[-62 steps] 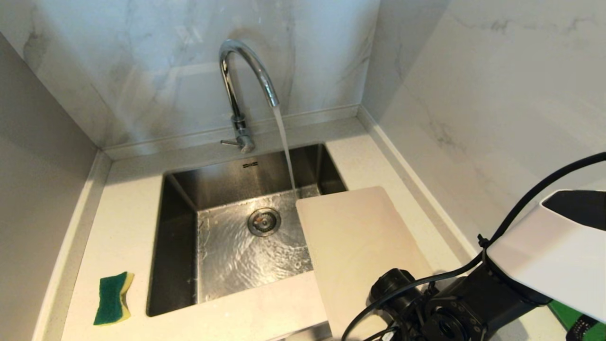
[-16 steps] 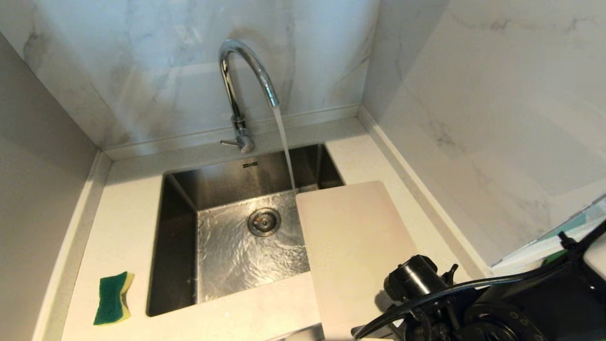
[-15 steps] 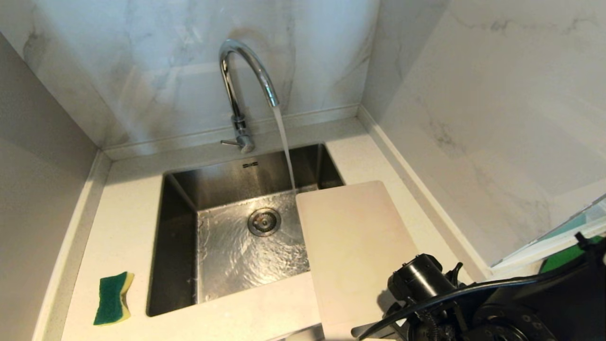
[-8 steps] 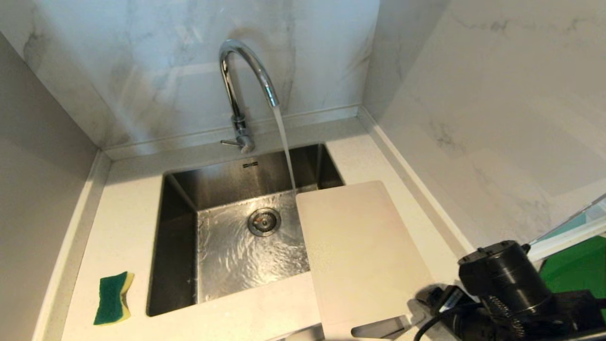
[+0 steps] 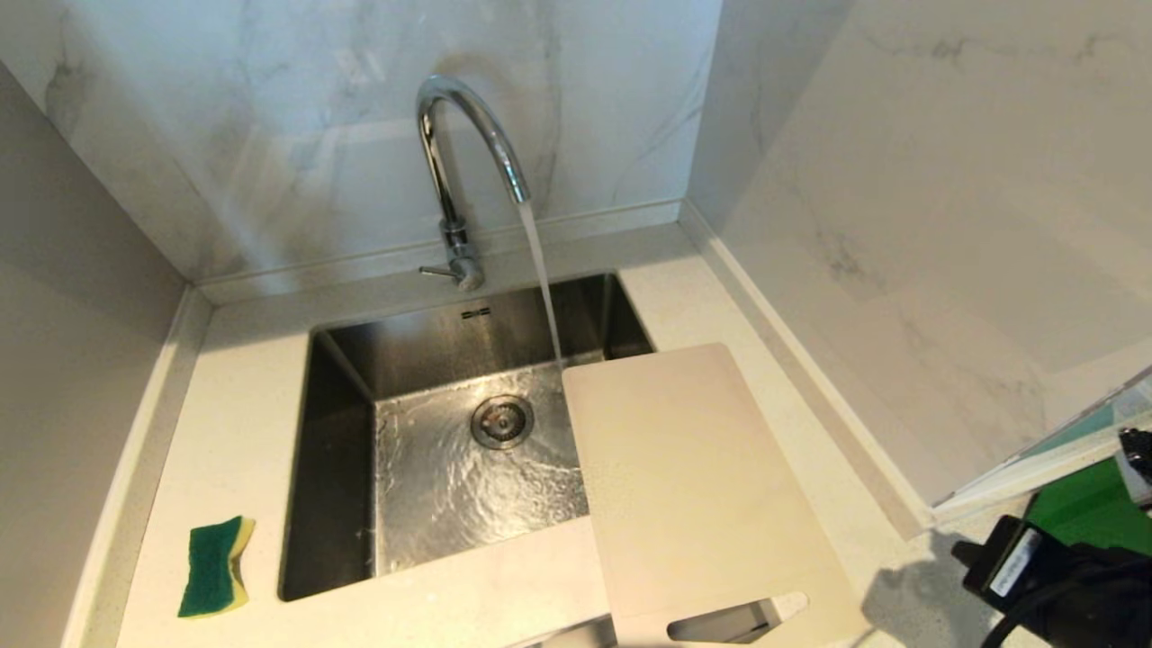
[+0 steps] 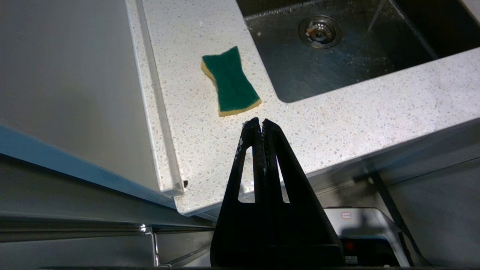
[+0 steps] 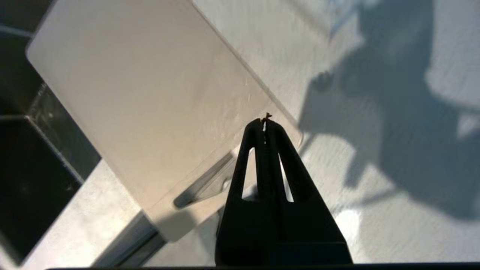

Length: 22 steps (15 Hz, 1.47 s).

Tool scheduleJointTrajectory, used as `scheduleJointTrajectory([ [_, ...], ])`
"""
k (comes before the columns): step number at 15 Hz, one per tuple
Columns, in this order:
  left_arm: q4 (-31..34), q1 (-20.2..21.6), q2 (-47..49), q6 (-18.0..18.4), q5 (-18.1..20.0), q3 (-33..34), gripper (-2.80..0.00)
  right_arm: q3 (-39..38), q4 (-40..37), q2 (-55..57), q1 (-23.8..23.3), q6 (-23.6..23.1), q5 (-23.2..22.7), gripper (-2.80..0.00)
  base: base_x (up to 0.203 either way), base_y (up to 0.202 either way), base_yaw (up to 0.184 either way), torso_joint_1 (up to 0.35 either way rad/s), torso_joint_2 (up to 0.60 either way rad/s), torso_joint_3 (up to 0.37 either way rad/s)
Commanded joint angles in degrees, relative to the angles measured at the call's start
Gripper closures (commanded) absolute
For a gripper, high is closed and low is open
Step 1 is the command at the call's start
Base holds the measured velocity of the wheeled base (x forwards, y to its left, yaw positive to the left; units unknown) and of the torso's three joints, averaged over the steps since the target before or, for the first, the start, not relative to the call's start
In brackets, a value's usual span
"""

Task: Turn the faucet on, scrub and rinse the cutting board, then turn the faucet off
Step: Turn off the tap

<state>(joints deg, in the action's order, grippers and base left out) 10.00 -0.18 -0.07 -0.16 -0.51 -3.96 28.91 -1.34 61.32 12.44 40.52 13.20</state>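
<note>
The chrome faucet (image 5: 463,153) stands behind the sink (image 5: 342,378) with water streaming from its spout into the basin. The beige cutting board (image 5: 693,477) lies flat on the counter at the sink's right edge, one corner over the basin, its handle slot (image 5: 720,623) at the near end. In the right wrist view the cutting board (image 7: 142,105) lies below my right gripper (image 7: 264,122), which hangs above the board's near corner, shut and empty. My left gripper (image 6: 260,122) is shut and empty near the counter's front edge, just short of the sponge (image 6: 230,80).
A green and yellow sponge (image 5: 214,567) lies on the counter left of the sink. Marble walls close in the back and right. Part of my right arm (image 5: 1053,576) shows at the lower right, beside a green surface (image 5: 1093,517). The drain (image 5: 502,420) sits mid-basin.
My right arm has pulled back from the cutting board's near end toward the lower right, uncovering the handle slot. The board stays flat in place and the water keeps running.
</note>
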Motion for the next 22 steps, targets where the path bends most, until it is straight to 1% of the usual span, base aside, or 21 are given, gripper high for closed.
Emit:
scheduleJointTrajectory([
  [1,0.1,0.0,0.0,0.0,0.0,0.0,0.00,-0.3,1.4,-5.9,-7.7,-10.3,-4.6,0.00,0.000,0.000,0.000,0.000,0.00,0.000],
  [2,0.0,0.0,0.0,0.0,0.0,0.0,0.00,-0.6,1.8,-8.6,-10.4,-14.7,-8.2,0.00,0.000,0.000,0.000,0.000,0.00,0.000],
  [3,0.1,0.0,0.0,0.0,0.0,0.0,0.00,-1.1,1.9,-11.2,-12.4,-17.8,-11.6,0.00,0.000,0.000,0.000,0.000,0.00,0.000],
  [5,0.1,0.0,0.0,0.0,0.0,0.0,0.00,-2.7,1.8,-16.7,-15.7,-21.8,-16.3,0.00,0.000,0.000,0.000,0.000,0.00,0.000],
  [6,0.1,0.0,0.0,0.0,0.0,0.0,0.00,-3.9,1.7,-19.8,-17.1,-23.7,-17.6,0.00,0.000,0.000,0.000,0.000,0.00,0.000],
  [7,0.1,0.0,0.0,0.0,0.0,0.0,0.00,-5.4,1.7,-22.8,-18.3,-26.1,-18.3,0.00,0.000,0.000,0.000,0.000,0.00,0.000],
  [9,0.1,0.0,0.0,0.0,0.0,0.0,0.00,-10.0,1.7,-29.3,-20.6,-32.5,-18.8,0.00,0.000,0.000,0.000,0.000,0.00,0.000],
  [11,0.0,0.0,0.0,0.0,0.0,0.0,0.00,-14.8,1.7,-35.1,-22.1,-37.1,-19.0,0.00,0.000,0.000,0.000,0.000,0.00,0.000],
  [14,0.0,0.0,0.0,0.0,0.0,0.0,0.00,-20.7,2.4,-44.2,-24.2,-41.2,-19.4,0.00,0.000,0.000,0.000,0.000,0.00,0.000],
  [15,0.0,0.0,0.0,0.0,0.0,0.0,0.00,-22.4,4.1,-45.4,-24.4,-42.6,-19.3,0.00,0.000,0.000,0.000,0.000,0.00,0.000],
  [16,0.0,0.0,0.0,0.0,0.0,0.0,0.00,-24.5,8.0,-45.3,-23.7,-43.6,-19.1,0.00,0.000,0.000,0.000,0.000,0.00,0.000],
  [17,0.0,0.0,0.0,0.0,0.0,0.0,0.00,-26.0,10.1,-45.2,-21.3,-44.4,-19.0,0.00,0.000,0.000,0.000,0.000,0.00,0.000],
  [18,0.0,0.0,0.0,0.0,0.0,0.0,0.00,-27.9,11.9,-45.1,-19.2,-46.3,-18.9,0.00,0.000,0.000,0.000,0.000,0.00,0.000],
  [19,0.0,0.0,0.0,0.0,0.0,0.0,0.00,-28.8,12.1,-45.1,-17.4,-47.5,-18.7,0.00,0.000,0.000,0.000,0.000,0.00,0.000],
  [21,0.0,0.0,0.0,0.0,0.0,0.0,0.00,-28.9,11.9,-46.8,-15.1,-46.8,-16.9,0.00,0.000,0.000,0.000,0.000,0.00,0.000],
  [22,0.1,0.0,0.0,0.0,0.0,0.0,0.00,-28.9,10.7,-50.2,-14.1,-46.9,-16.8,0.00,0.000,0.000,0.000,0.000,0.00,0.000],
])
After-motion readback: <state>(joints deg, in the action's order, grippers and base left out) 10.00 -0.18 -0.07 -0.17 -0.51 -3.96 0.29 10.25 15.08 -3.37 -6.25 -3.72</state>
